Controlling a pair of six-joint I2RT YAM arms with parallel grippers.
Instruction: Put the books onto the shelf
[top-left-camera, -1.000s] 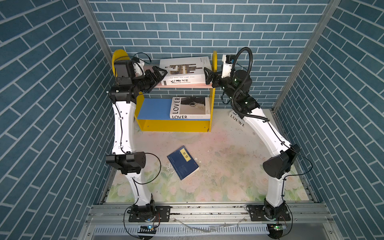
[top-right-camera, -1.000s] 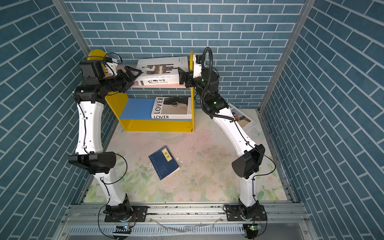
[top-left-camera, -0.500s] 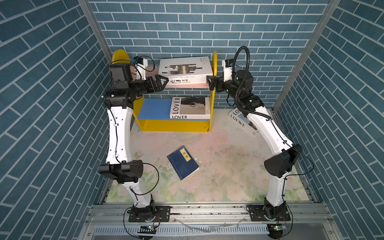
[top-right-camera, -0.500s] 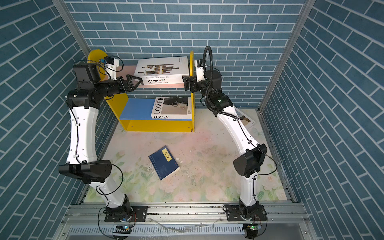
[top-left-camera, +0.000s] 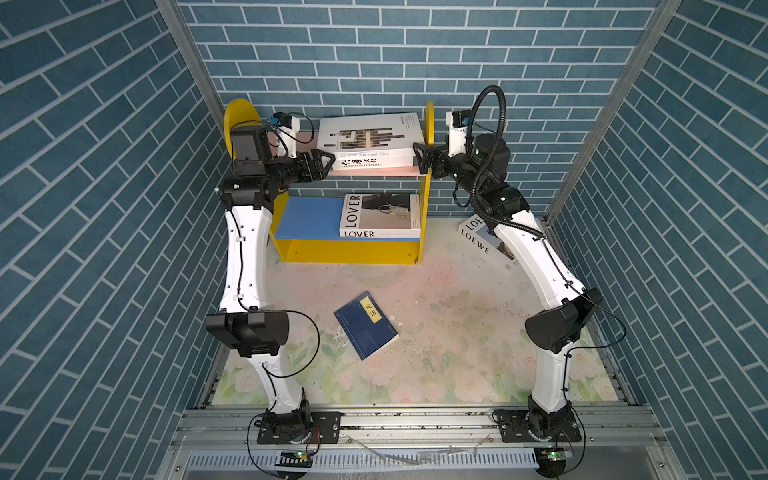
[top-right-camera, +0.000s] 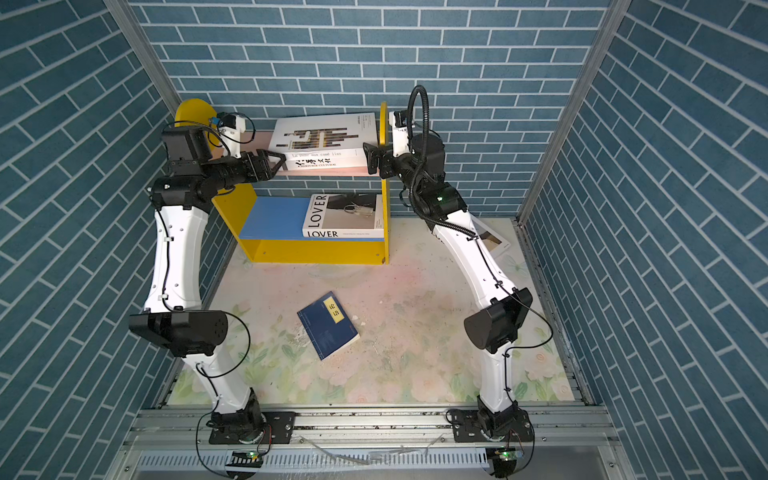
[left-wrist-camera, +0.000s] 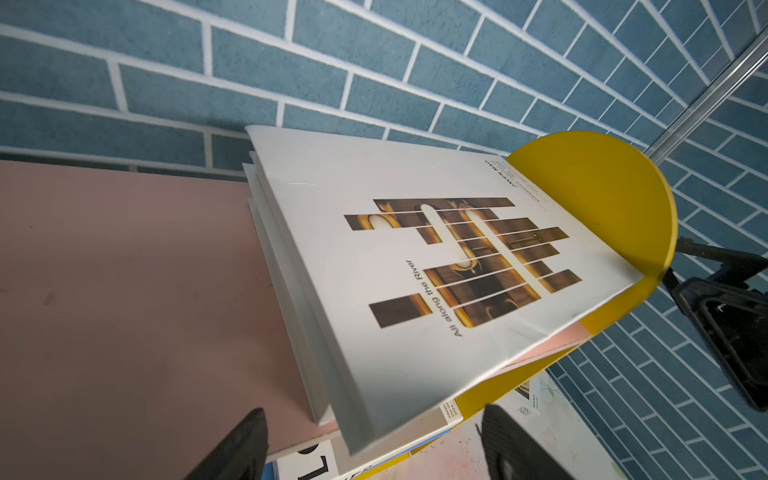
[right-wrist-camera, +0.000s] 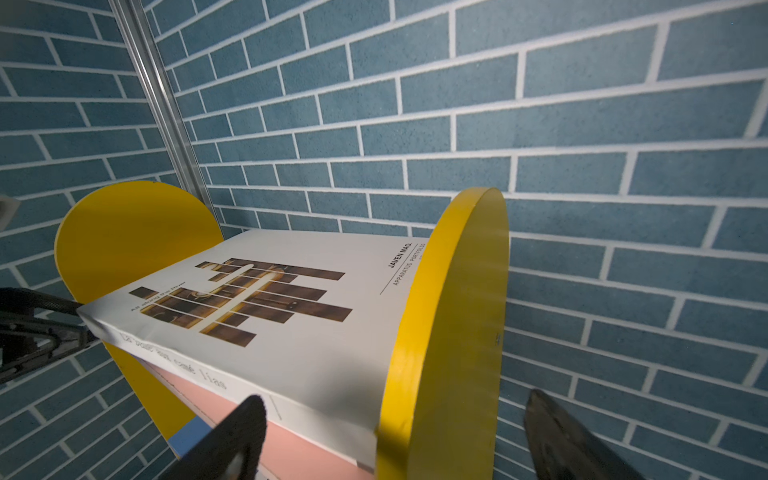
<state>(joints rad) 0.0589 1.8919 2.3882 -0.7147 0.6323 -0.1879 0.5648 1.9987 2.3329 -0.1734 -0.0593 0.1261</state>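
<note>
Currently three of the five books sit on the shelf (top-left-camera: 345, 251): the brown-bar book (top-left-camera: 370, 133) lies flat on top of the Heritage Cultural book (top-left-camera: 374, 163) on the pink upper board (left-wrist-camera: 124, 291), and the LOVER book (top-left-camera: 380, 216) lies flat at the right end of the blue lower board (top-left-camera: 307, 216). Left gripper (top-left-camera: 328, 162): at upper-board height, just beside the left edge of the stack, jaws apart and empty; in the left wrist view the near corner of the brown-bar book shows between its fingers (left-wrist-camera: 237, 449). Right gripper (top-left-camera: 420, 158): just beside the right yellow side panel (right-wrist-camera: 453, 311), jaws spread wide and gripping nothing.

Two books remain on the bench (top-left-camera: 436, 299). The navy book (top-left-camera: 365, 326) lies flat in the open, well below and in front of both grippers, between the two arms and somewhat nearer the left one. Its long axis slants from far-left to near-right. The LOEWE book (top-left-camera: 478, 243) lies to the right of the shelf, directly under the right forearm. Most of it is hidden, so its axis probably runs diagonally, but I cannot confirm this.

Judgement: the right arm is nearer LOEWE and the left arm nearer the navy book. Either gripper must first back away from the shelf and descend.
</note>
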